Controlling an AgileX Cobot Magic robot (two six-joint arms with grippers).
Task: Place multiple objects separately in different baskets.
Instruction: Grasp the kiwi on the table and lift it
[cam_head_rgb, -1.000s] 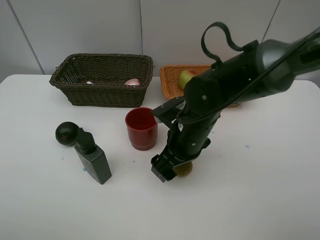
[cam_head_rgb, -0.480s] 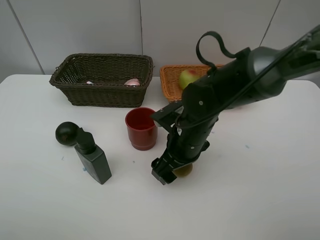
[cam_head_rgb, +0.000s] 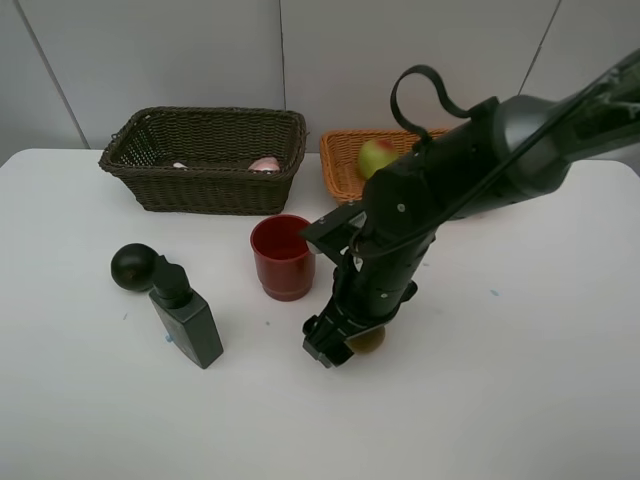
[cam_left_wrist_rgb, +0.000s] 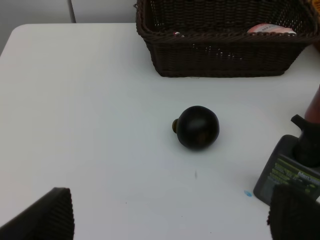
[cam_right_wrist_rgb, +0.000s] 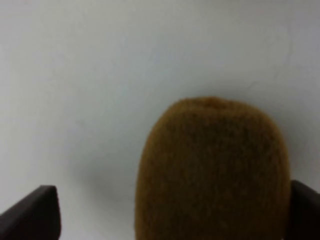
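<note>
Kiwi (cam_right_wrist_rgb: 212, 170) lying on the white bench (cam_head_rgb: 520, 400), near the red cup (cam_head_rgb: 283, 258) and well apart from both baskets, with the right arm lowered over it. Right fingers (cam_right_wrist_rgb: 30, 214) stand spread to either side of the fruit and are not clenched on it. One fingertip sits at or against its flank and the other is clearly apart from it, so nothing is grasped yet. Left fingers (cam_left_wrist_rgb: 42, 215) are likewise spread with nothing between them, over the bench near the dark fruit (cam_left_wrist_rgb: 198, 127) and the dark bottle (cam_left_wrist_rgb: 285, 170). The kiwi looks light, egg-shaped and fuzzy-skinned. The fuzz should give good friction, but the flesh is probably soft enough to bruise, and the rounded body may roll or squirt out of an off-centre pinch. The best hold is judged to be across the short axis at the widest part, centred between the fingers, with modest pressure. An apple (cam_head_rgb: 375, 156) lies in the tan basket (cam_head_rgb: 340, 170), which suggests that this basket takes fruit. The dark basket (cam_head_rgb: 205, 185) holds a pinkish item (cam_head_rgb: 265, 164).
</note>
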